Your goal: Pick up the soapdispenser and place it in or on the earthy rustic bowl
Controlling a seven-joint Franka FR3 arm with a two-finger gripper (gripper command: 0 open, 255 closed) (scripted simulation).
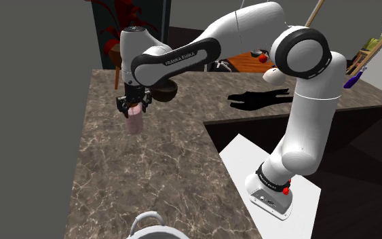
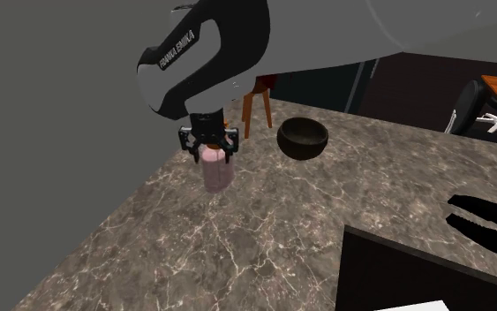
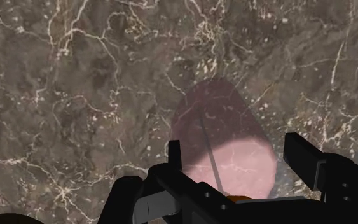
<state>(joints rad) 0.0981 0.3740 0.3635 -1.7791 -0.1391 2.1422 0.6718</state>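
Pink and translucent, the soap dispenser was upright and clasped at its top between the two black fingers of the gripper, which pointed straight down. It hung over the brown marbled counter, near the counter's left edge in the shoulder view. Whether its base touched the surface could not be told. The dark brown bowl stood empty on the counter, near the dispenser on the second exterior view's right and a little farther back, apart from it. In the shoulder view the white arm partly covered the bowl. A black hand-shaped object lay on the counter well to the right of the bowl. A white rounded vessel sat at the near edge in the shoulder view.
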